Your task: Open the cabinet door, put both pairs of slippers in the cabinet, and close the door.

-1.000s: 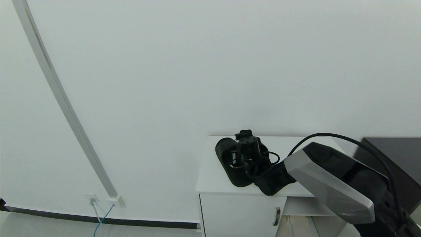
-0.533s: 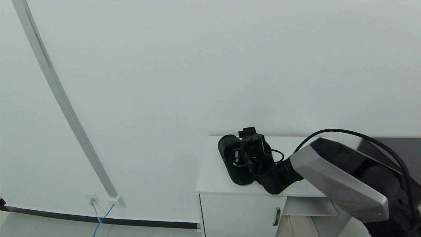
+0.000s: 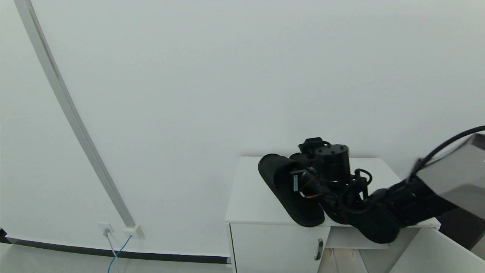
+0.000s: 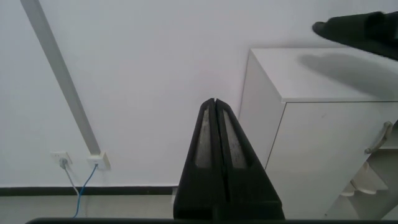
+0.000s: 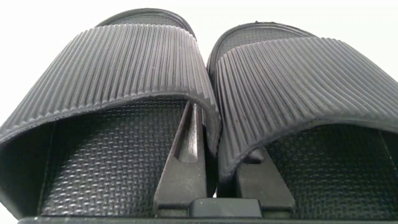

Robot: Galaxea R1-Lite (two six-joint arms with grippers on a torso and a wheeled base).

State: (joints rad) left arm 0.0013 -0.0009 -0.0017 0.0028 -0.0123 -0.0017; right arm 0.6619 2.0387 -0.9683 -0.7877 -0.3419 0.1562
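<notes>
The slippers (image 5: 124,74) are seen as matt black rubber, the straps finely ribbed and the footbeds pebbled. The cabinet (image 3: 254,204) is finished in smooth white laminate with a faint sheen, and a polished metal handle (image 3: 320,249) is set at its door's 3 o'clock edge. The left gripper (image 4: 214,109) is faced with matt grey pads (image 4: 204,140).

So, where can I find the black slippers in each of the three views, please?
Head view: black slippers lower right of centre, over the white cabinet top, in the right gripper.
Left wrist view: probably the dark shape hanging above the cabinet top.
Right wrist view: side by side, close up, fingers pinching their inner walls.
Shared landmark: the white cabinet, head and left wrist views.
</notes>
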